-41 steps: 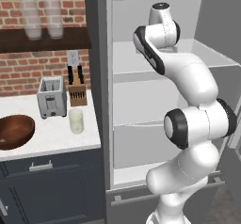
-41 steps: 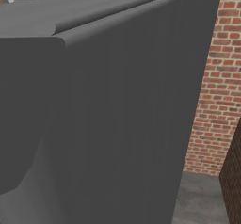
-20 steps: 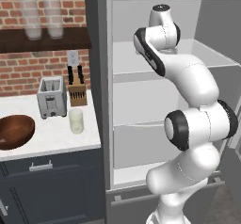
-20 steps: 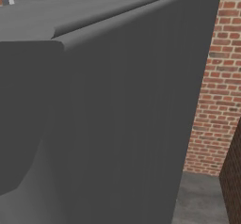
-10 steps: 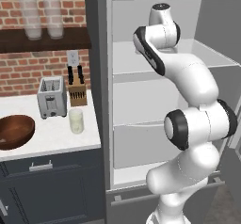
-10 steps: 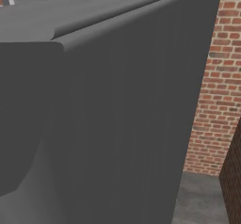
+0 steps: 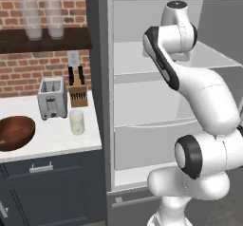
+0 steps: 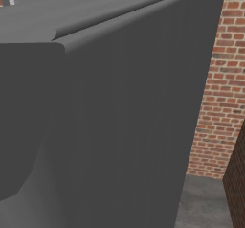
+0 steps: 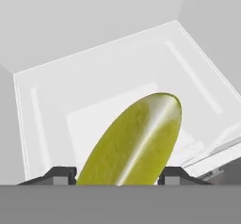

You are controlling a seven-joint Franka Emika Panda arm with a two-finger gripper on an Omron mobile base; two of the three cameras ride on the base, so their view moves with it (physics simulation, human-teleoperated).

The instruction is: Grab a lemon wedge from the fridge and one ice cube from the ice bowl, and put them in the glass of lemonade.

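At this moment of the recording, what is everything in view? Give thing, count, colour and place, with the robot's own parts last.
Tall dark grey fridge: one, open, white shelved interior.
Yellow-green lemon wedge: one, between the gripper's fingertips, inside the fridge.
Round dark reddish-brown wooden ice bowl: one, left end of the counter.
Clear glass of pale lemonade: one, in front of the toaster.
Silver toaster: one, back of the white counter.
Wooden knife block: one, right of the toaster.
Clear frosted jars: two, on the dark wall shelf.
White arm: one, reaching into the fridge.
Gripper: one, dark fingertips flanking the wedge; contact unclear.
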